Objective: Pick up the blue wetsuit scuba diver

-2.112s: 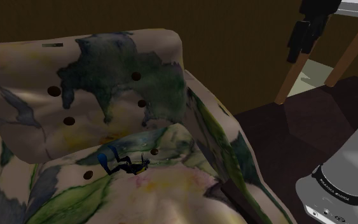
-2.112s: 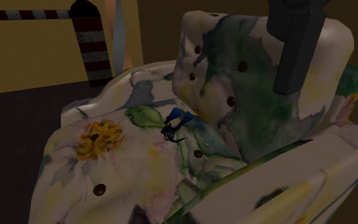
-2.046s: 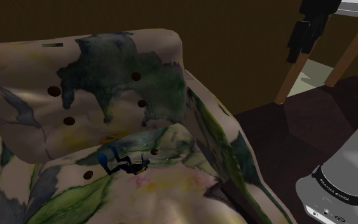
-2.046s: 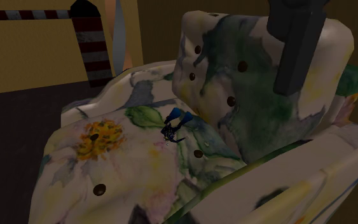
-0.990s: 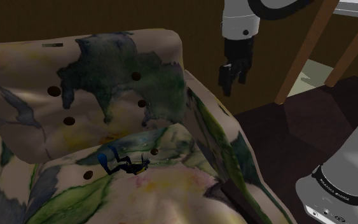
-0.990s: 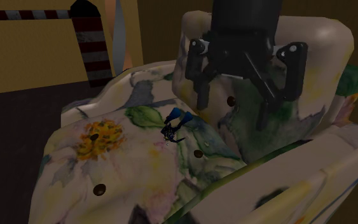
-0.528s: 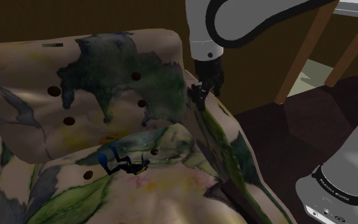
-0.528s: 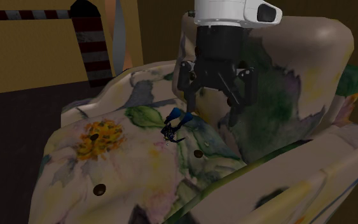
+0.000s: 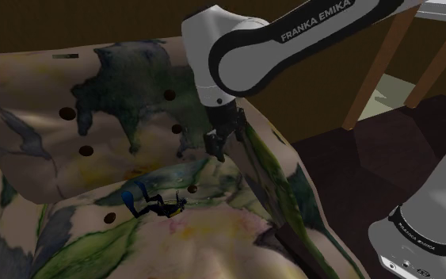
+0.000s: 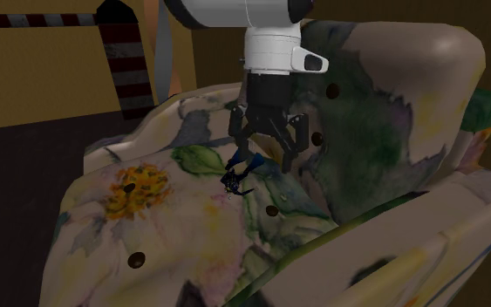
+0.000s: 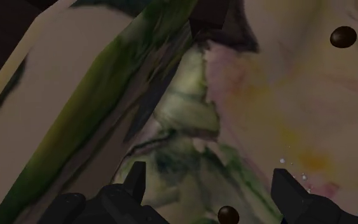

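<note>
The gripper (image 10: 262, 162), fingers spread apart, hangs from the white arm (image 10: 269, 39) above the seat, off to one side of the diver (image 10: 237, 179). The small blue and black diver lies at the back edge of the chair's seat (image 10: 178, 240), where the backrest (image 10: 392, 96) rises. One finger overlaps the diver's blue fins; whether they touch cannot be told. A yellow flower (image 10: 134, 189) is printed towards the seat's front. A striped post (image 10: 126, 65) stands behind the chair.

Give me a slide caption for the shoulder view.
Gripper hovers over the floral armchair, short of the blue diver figure.
</note>
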Robot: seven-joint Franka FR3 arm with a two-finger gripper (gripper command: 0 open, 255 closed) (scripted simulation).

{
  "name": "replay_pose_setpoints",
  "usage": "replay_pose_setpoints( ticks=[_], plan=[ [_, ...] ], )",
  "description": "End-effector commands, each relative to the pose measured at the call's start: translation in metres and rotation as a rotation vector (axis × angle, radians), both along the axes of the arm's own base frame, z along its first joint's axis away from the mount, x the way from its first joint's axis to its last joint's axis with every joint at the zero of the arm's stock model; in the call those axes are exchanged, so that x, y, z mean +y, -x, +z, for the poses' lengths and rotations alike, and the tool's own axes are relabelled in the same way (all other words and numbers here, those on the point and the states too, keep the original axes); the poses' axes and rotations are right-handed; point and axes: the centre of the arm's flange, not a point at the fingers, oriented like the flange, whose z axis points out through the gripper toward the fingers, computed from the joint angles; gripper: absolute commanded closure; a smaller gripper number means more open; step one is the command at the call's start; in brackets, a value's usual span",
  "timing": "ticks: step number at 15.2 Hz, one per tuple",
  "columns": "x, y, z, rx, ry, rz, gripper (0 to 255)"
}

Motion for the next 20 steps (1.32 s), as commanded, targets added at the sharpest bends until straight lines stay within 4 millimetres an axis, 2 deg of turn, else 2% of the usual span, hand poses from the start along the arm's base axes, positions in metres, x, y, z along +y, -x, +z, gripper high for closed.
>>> replay_pose_setpoints(
  ticks=[1,17,20],
  plan=[
    [0.023,-0.011,-0.016,0.008,0.003,0.015,0],
    [0.192,-0.067,-0.147,0.074,0.028,0.143,0],
    [0.196,-0.068,-0.161,0.076,0.029,0.146,0]
  ],
)
